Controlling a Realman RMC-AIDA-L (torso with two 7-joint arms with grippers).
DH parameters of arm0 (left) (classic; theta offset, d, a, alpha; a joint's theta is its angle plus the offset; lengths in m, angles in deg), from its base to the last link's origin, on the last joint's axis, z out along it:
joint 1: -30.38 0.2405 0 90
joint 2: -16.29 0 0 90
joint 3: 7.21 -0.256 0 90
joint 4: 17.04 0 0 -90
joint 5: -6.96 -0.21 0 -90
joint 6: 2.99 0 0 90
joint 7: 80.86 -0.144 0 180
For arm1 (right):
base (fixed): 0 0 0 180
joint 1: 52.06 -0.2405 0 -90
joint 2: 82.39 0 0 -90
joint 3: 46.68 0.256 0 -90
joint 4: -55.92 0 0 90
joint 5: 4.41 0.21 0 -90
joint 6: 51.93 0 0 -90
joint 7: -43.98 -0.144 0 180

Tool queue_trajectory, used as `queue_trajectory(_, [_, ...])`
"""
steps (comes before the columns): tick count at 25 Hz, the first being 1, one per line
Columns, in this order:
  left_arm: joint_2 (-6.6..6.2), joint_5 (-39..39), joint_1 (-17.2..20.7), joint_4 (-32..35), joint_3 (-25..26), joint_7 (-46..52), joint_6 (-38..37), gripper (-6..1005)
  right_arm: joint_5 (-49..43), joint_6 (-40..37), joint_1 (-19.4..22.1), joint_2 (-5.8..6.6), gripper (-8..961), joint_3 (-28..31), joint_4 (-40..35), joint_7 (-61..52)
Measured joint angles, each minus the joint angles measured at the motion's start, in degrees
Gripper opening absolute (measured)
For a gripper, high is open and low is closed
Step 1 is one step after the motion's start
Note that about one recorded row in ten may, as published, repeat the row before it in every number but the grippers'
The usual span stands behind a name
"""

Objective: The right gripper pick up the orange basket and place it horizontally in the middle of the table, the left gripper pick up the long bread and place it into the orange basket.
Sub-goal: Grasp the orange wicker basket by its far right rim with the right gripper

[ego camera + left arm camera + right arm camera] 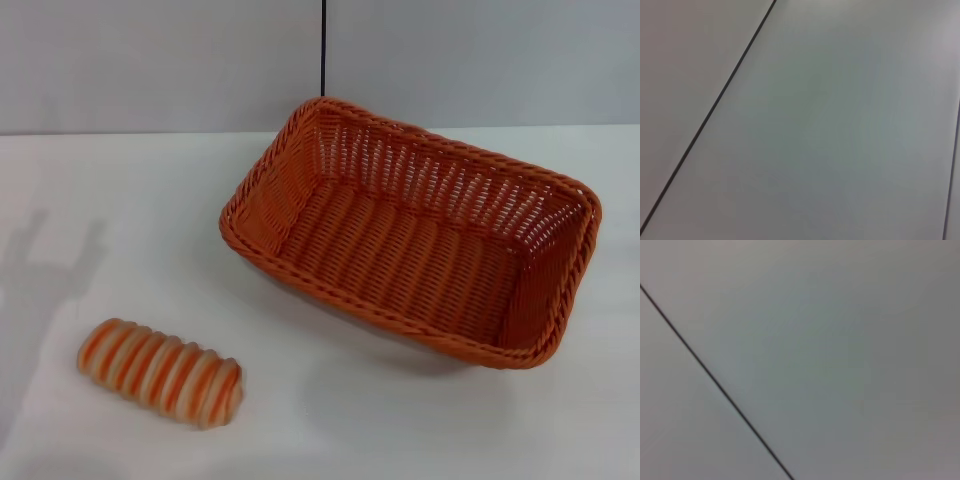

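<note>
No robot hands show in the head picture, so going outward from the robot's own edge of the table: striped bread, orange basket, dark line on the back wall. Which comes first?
The left gripper and right gripper are out of view in every picture.
1. Long bread: nearest, on the robot's left.
2. Orange basket: farther back, toward the right.
3. Dark wall seam: farthest, behind the basket.
</note>
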Motion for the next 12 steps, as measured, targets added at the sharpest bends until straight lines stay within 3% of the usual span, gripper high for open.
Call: queue_trajectory(12, [-0.05,0.0,0.0,1.0,-0.1,1.6,0.0,822,0.0,3.1,-0.2,0.61,548,-5.0,-1.5,-1.3])
